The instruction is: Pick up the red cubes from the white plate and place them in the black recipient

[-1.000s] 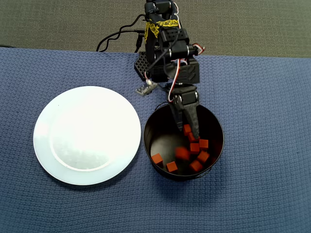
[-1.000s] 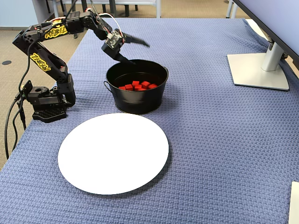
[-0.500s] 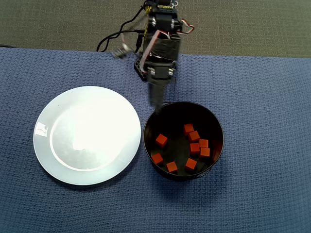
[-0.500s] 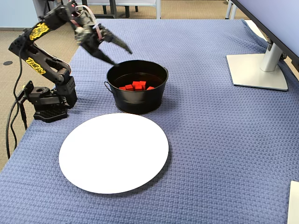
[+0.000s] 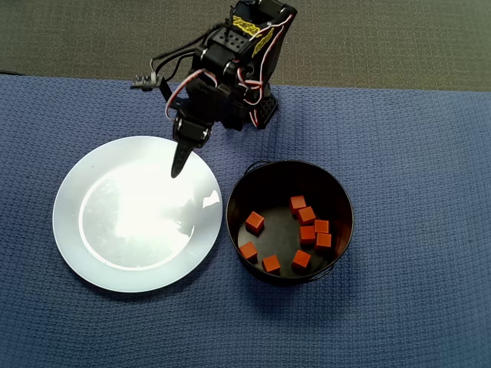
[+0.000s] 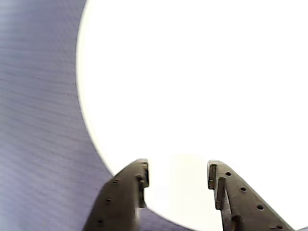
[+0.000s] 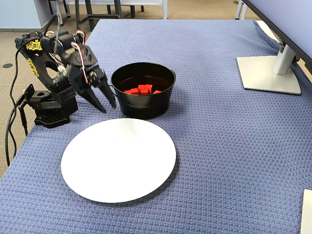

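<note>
Pincer [image 6: 177, 179] is spread apart with nothing between the fingers, and it hangs over the far edge of the white plate [image 5: 92, 253], on the side closest to the arm's base. In the wrist view you can see both dark fingers [image 6: 127, 192] poking up from the bottom, with a clear gap of bright plate showing between them. The plate's rim curves away to the left of them against the blue cloth.

From the overhead view the pincer [image 5: 180, 157] points down toward the plate's upper right part, just inside the rim. In the fixed view the pincer [image 7: 104, 101] sits between the arm's base and the black pot [image 7: 144, 105], tips angled down at the plate's [image 7: 118, 168] far edge, and I can't tell if they touch it.

The plate looks bare and glossy, with a big glare patch in the middle. All the red cubes [image 5: 307, 215] I can see are inside the pot [image 5: 341, 201], which stands just right of the plate in the overhead view, close but not touching. I count nine in there: one [image 5: 255, 222] off by itself nearer the plate side, two along the near wall, and the rest bunched toward the side away from the plate. In the fixed view only a few of the cubes [image 7: 142, 89] peek over the rim.

Everything sits on a bench covered with a blue woven cloth [image 5: 422, 153]. A monitor stand [image 7: 271, 73] sits well past the pot, on the side away from the arm.
</note>
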### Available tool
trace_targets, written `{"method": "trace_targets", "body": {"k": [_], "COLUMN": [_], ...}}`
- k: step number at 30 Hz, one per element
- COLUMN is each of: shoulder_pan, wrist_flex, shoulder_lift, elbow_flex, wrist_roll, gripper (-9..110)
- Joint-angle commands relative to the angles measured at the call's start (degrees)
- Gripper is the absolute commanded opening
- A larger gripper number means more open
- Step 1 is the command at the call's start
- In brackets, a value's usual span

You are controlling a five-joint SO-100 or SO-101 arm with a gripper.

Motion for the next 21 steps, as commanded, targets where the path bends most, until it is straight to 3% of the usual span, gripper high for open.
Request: {"method": "trace_targets", "body": {"k": [1,21], "shoulder_pan": [-0.4,-22.6], "wrist_flex": [-1.3,8.8], "shoulder_lift": [3.9,29.3], "elbow_flex": [4.5,28.4], "wrist_roll": [0.6,18.5], "gripper": [1,0]}}
